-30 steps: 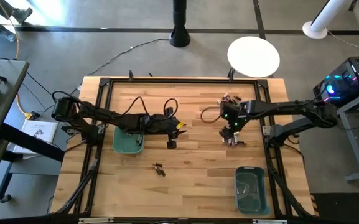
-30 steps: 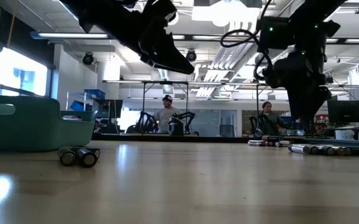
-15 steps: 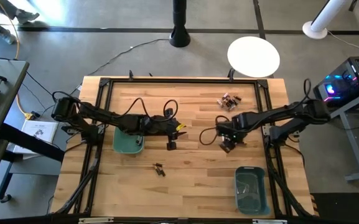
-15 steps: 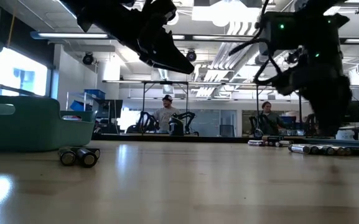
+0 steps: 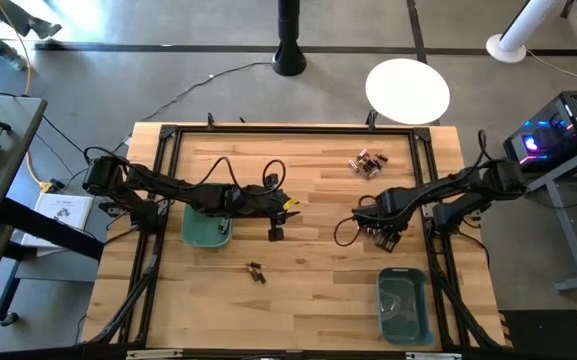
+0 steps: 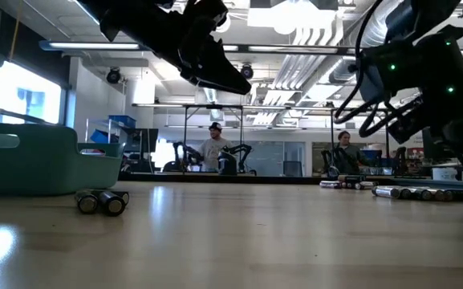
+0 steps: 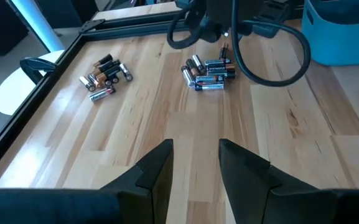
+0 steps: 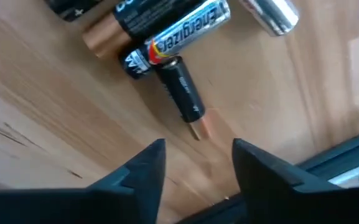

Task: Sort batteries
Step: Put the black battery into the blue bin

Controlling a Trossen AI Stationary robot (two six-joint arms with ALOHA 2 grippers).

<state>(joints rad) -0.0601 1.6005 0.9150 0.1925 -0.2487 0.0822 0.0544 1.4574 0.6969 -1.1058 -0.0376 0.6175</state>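
Batteries lie in three groups on the wooden table: a far-right pile (image 5: 368,162), a pile (image 7: 209,68) under my right gripper, and a small group (image 5: 256,271) near the middle. My right gripper (image 8: 195,152) points steeply down over its pile, open. Just beyond its fingertips lie a dark battery with a copper end (image 8: 182,96) and a silvery one (image 8: 179,34), both flat on the wood. My left gripper (image 7: 195,149) hangs open and empty above the table's middle (image 5: 276,232).
One teal bin (image 5: 206,225) stands under the left arm. Another teal bin (image 5: 404,305) stands near the front right corner. A black frame rail (image 5: 433,240) runs along the table's right edge, close to the right gripper. Bare wood lies between the two grippers.
My right gripper has gone toward the table's near edge and down, tipping to point more steeply at the table, and now stands over the battery pile near the right rail. The batteries have kept their places.
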